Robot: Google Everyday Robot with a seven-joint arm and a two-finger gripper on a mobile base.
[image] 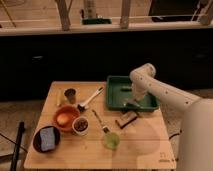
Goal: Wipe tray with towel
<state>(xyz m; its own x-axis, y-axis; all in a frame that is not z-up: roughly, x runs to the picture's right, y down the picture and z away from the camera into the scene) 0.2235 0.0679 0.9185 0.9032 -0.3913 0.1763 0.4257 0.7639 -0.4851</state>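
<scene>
1. The tray (pixel 116 88) was a large, shallow, rectangular green plastic piece with a raised sloping rim. It lay flat at the far right part of the counter (pixel 140 145), directly beneath the end effector (pixel 131 103), which reached down into its front area.

2. The towel (pixel 129 105) showed only as a small pale patch on the tray floor, right at the end effector's tip near the front rim. Its shape and folds could not be made out, nor whether it was gripped.
</scene>
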